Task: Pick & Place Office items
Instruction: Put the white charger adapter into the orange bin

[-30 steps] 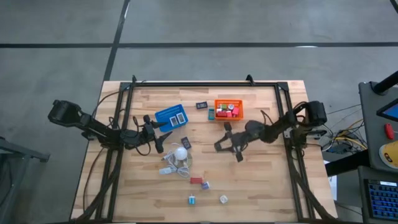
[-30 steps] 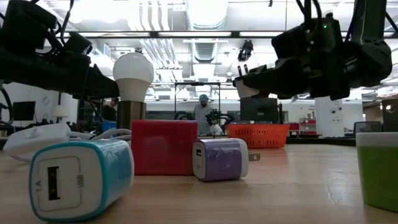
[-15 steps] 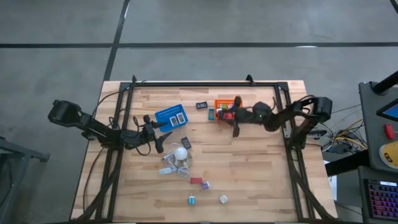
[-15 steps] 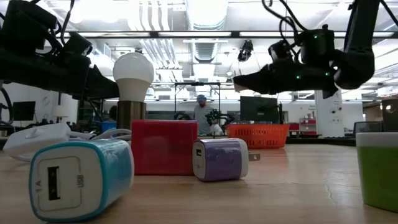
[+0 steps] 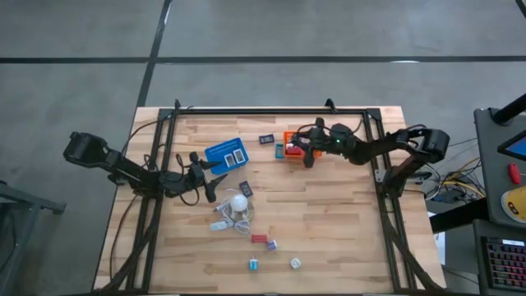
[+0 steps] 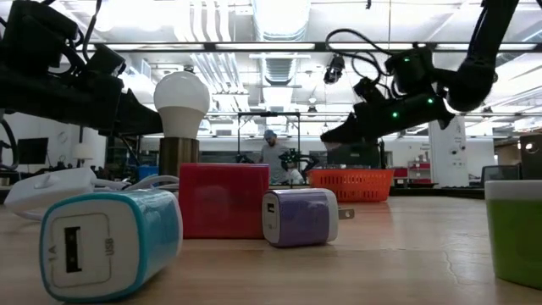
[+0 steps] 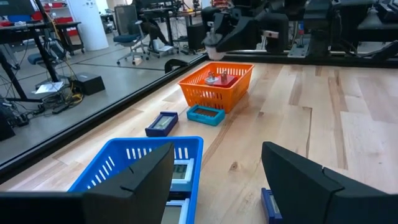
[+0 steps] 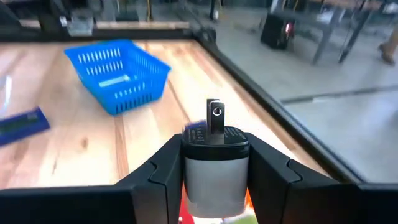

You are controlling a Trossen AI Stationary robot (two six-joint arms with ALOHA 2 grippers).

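**Grey charger held over the orange basket**

Near the surface's front edge lie small coloured charger cubes (image 5: 261,239), with bare wood around them. The left gripper (image 5: 215,187) hovers with jaws spread beside the blue mesh basket (image 5: 225,153). Farther off, the right gripper (image 5: 307,153) has its jaws pinching a grey-and-black plug-in charger block (image 8: 214,163) above the orange mesh basket (image 5: 299,136), whose contents it partly hides.

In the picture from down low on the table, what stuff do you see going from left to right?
Teal charger → white bulb → red block → purple charger → orange basket, with the right end effector above it → green block at the edge.
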